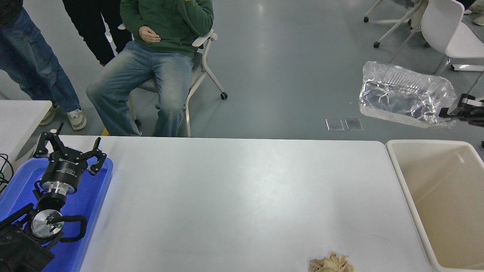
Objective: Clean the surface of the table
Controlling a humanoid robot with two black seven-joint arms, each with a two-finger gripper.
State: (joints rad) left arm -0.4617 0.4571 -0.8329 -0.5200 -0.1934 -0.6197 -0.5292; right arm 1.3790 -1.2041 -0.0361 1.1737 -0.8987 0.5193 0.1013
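The wide white table surface (234,204) fills the lower part of the head view. A crumpled silver foil tray (404,96) hangs high in the air past the table's far right corner, with my right gripper (448,112) shut on its right edge at the picture's right side. A crumpled beige paper wad (332,263) lies on the table near the front edge. My left gripper (68,149) is parked open over the blue tray at the lower left.
A cream plastic bin (393,151) stands against the table's right end, below the foil tray. A blue tray (102,185) sits at the left. A person (159,56) sits on a chair beyond the far edge, others stand beside. A smaller white table corner (22,113) shows left.
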